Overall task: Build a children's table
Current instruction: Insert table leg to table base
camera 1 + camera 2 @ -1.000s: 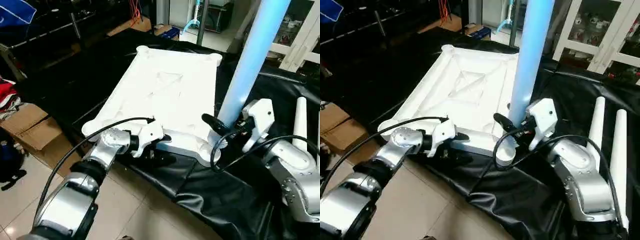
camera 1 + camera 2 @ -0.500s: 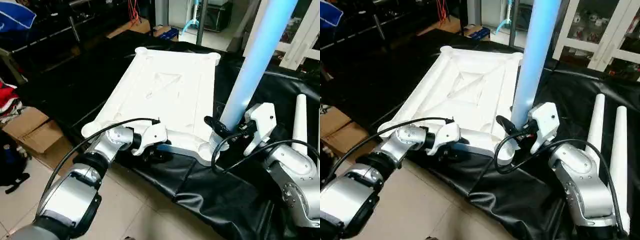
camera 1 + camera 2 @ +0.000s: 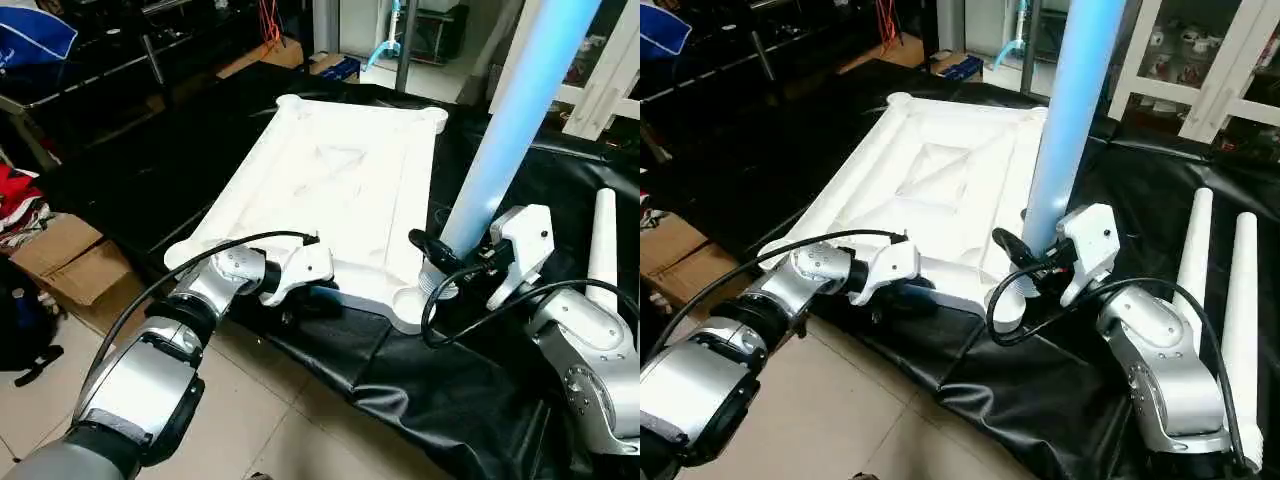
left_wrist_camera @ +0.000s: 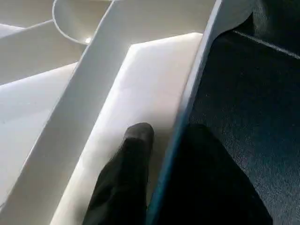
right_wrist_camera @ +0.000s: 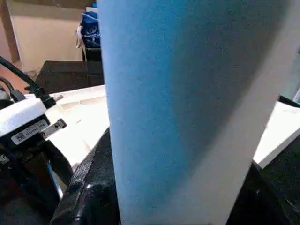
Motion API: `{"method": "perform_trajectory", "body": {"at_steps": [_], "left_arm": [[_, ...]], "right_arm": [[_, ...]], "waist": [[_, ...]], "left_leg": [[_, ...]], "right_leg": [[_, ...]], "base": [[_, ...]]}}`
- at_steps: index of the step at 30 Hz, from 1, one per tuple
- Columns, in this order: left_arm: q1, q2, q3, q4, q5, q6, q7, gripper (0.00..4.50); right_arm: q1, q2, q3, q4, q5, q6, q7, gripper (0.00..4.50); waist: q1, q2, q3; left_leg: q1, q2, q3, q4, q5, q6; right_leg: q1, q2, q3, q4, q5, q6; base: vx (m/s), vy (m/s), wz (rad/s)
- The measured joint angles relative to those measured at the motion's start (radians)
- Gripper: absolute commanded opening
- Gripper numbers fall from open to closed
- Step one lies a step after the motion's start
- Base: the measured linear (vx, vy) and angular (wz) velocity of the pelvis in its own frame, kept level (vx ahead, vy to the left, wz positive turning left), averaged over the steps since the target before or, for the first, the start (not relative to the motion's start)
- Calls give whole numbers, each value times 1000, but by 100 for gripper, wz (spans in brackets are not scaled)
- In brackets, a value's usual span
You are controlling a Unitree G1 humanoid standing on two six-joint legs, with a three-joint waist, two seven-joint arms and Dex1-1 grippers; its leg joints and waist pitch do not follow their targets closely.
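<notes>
Grippers first: we find the left gripper (image 3: 318, 298) pinching the near rim of the table top (image 3: 340, 180), one finger (image 4: 126, 173) inside the wall, one outside. Our right gripper (image 3: 1025, 262) clasps the upright leg (image 3: 1070, 110) at the near right corner socket (image 3: 412, 303). Top lies ribs-up on black sheeting (image 3: 420, 380). Two spare legs (image 3: 1215, 290) lie right. Beyond stands a glass-door cabinet (image 3: 1200, 60).
</notes>
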State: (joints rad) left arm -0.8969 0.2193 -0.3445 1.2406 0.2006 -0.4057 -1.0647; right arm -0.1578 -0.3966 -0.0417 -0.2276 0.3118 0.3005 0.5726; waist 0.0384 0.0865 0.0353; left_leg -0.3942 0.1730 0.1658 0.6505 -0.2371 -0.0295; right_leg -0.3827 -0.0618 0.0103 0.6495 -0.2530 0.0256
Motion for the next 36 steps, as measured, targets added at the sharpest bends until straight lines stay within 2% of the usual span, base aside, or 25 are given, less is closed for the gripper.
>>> {"method": "perform_trajectory", "body": {"at_steps": [10,13,17,20,23,26,31,32,34,36], "left_arm": [[27,15,-10,-28,37,-20,44,85],[57,34,-18,-65,43,-11,67,83],[110,60,6,-146,31,62,85,83],[151,82,28,-218,23,124,89,83],[193,103,37,-304,12,189,88,83],[231,111,44,-412,4,282,82,83],[303,137,62,-569,-20,385,46,81],[325,153,64,-605,-32,388,27,80],[351,171,65,-640,-44,377,5,80],[357,170,61,-653,-45,369,0,78]], "right_arm": [[-11,27,11,0,-1,-1,-12,186],[-22,40,13,0,-1,9,-38,186],[-25,54,15,10,-1,24,-47,186],[-30,60,19,24,-4,24,-48,186],[-44,67,31,42,-1,33,-44,186],[-85,68,52,50,4,50,-27,186],[-160,68,59,98,21,60,22,186],[-171,71,59,118,27,60,29,186],[-193,80,59,154,39,61,43,186],[-206,94,63,178,54,70,63,186]], "waist": [[-4,2,-2],[-13,3,-3],[-36,0,-6],[-52,-2,-6],[-61,-5,-6],[-62,-7,-6],[-59,-24,-6],[-58,-30,-7],[-55,-36,-8],[-47,-44,-8]], "left_leg": [[1,0,0,1,0,0],[4,0,1,0,0,0],[11,1,2,-3,2,-3],[12,2,2,-4,2,-3],[12,2,3,-4,2,-3],[11,2,3,-4,2,-3],[9,2,3,-5,2,-3],[9,2,3,-6,2,-3],[9,2,3,-7,2,-3],[9,2,3,-7,2,-3]], "right_leg": [[1,0,0,0,-1,-1],[3,0,2,1,0,-1],[7,1,2,2,0,-1],[8,1,2,3,0,-1],[8,1,2,2,0,-1],[6,1,2,2,0,-1],[3,1,1,2,-1,-1],[3,1,1,2,-1,-2],[3,1,0,2,-2,-3],[3,1,1,1,-2,-3]], "base": [[0,0,0],[0,0,0],[0,0,0],[0,0,0],[0,0,0],[0,0,0],[0,0,0],[0,0,0],[0,0,0],[0,0,0]]}}
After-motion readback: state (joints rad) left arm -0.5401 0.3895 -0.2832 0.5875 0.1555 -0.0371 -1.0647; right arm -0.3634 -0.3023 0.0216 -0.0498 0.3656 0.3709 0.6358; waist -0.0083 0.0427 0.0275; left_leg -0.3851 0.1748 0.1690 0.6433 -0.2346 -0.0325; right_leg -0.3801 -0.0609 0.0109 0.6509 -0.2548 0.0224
